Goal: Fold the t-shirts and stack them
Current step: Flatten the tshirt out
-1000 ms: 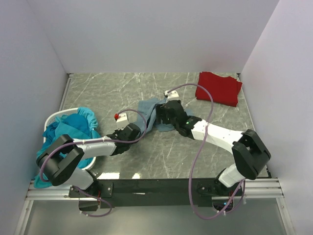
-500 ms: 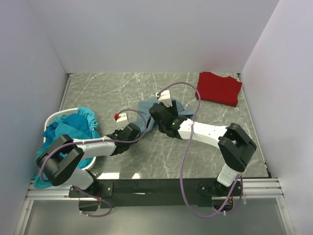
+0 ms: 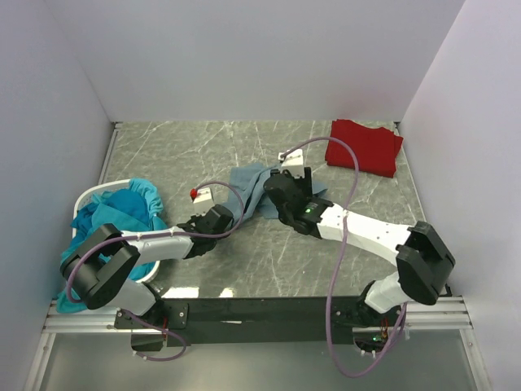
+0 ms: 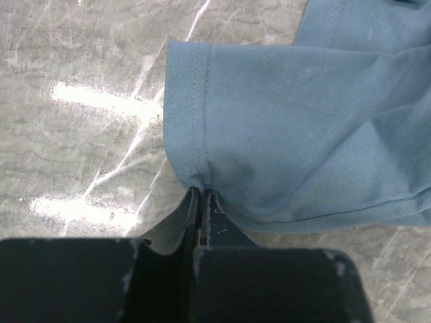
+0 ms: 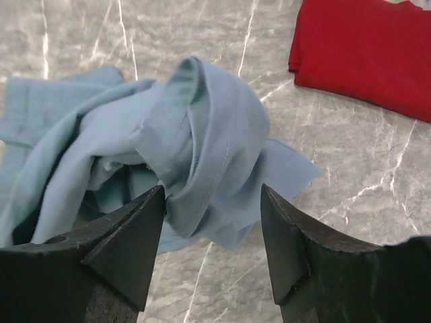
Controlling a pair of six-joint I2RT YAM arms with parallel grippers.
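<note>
The left gripper (image 4: 201,198) is pressed together on the stitched hem of the slate-blue t-shirt (image 4: 289,121), pinching a small fold of it low against the table (image 3: 179,147). From that pinch the cloth spreads away from the fingers, one hemmed edge lying flat on the marble.

The right gripper (image 5: 212,229) hangs over the same shirt with its jaws apart. The bunched middle of the shirt rises in a rumpled lump between and just ahead of the two fingers. Both fingers stand clear of the cloth.

The shirt lies crumpled near the middle of the table. A red t-shirt (image 3: 364,147) lies folded in the far right corner. Teal t-shirts (image 3: 122,208) are heaped in a white basket (image 3: 89,194) at the left edge.
</note>
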